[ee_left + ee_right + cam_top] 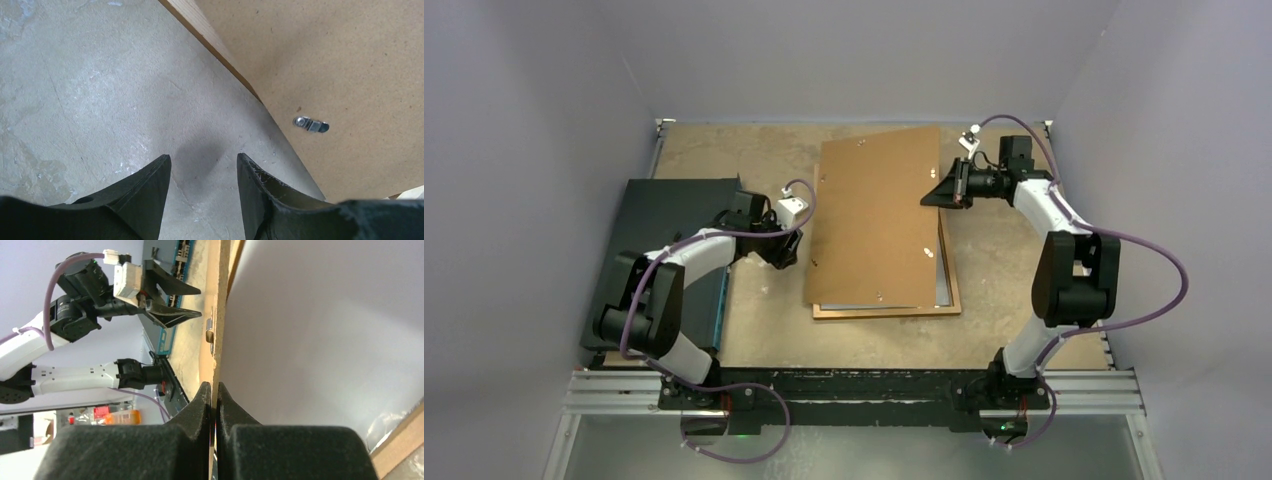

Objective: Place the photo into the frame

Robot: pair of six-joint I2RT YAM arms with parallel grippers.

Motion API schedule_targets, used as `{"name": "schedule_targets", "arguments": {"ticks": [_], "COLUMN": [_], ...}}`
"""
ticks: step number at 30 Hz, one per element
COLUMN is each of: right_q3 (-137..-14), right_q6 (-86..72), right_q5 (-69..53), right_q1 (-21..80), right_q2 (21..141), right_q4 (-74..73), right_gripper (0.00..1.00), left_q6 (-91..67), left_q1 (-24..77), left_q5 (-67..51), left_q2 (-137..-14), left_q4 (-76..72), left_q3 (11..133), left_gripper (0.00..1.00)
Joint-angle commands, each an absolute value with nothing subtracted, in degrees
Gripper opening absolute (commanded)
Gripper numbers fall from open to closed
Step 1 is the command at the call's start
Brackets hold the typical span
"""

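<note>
Right hand [212, 389] is pinched shut on the right-hand edge of the brown backing board [879, 215], one finger on each face, near the middle of that edge. That board lies askew over the frame [894, 311], covering most of it; only the frame's near rail and part of its right rail show past the board's edges in the top view, with a pale bluish strip just inside them. The frame sits on the desk [754, 150], between the two arms. The photo cannot be made out in any view; a pale sheet within the frame shows under the board. Left hand [204, 162] hangs over bare desk just beside the board's left edge, jaws partly apart and gripping nothing; a small metal turn clip [310, 124] on the board shows ahead of it. A dark flat box [674, 205] lies at the left, under the left arm.
</note>
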State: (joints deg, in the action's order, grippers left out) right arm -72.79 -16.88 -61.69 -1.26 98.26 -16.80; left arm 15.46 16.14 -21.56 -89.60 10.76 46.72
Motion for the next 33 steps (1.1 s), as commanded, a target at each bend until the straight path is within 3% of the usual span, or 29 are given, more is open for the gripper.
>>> {"name": "schedule_targets", "arguments": {"ticks": [1,7,11,15,23,29,33], "right_q3": [-72.23,-72.14,-63.96,-65.72,-64.5,-59.95,-53.81], "right_q6": [-10.92,-9.42,-20.98,-12.88,-15.73,-23.83,-30.67], "right_q5": [-61.16,-62.28,-68.41,-62.21,-58.28,-60.96,-61.52], "right_q1": [-2.93,-4.13,-4.62,-4.63,-4.65,-4.62,-4.66], "right_q2": [98.31,100.0,96.91,99.72,102.98,102.03,100.54], "right_q4": [-19.58,-21.3,-4.27,-15.14,-12.52,-2.47,7.54], "right_gripper": [0.0,0.0,0.0,0.0,0.0,0.32,0.4], "left_q6": [14.87,14.91,12.7,8.98,5.06,5.93,5.81], "left_q1": [15.82,16.26,16.44,16.44,17.61,18.89,19.03], "left_q5": [-23.45,-23.92,-23.91,-23.56,-23.15,-22.28,-22.66], "left_q2": [-88.82,-88.42,-88.54,-89.76,-94.92,-96.38,-96.51], "left_q4": [9.12,9.26,9.37,8.55,7.97,7.4,7.18], "left_q3": [48.78,49.01,50.25,52.53,56.43,54.12,52.23], "left_gripper": [0.5,0.52,0.64,0.72,0.71,0.6,0.49]}}
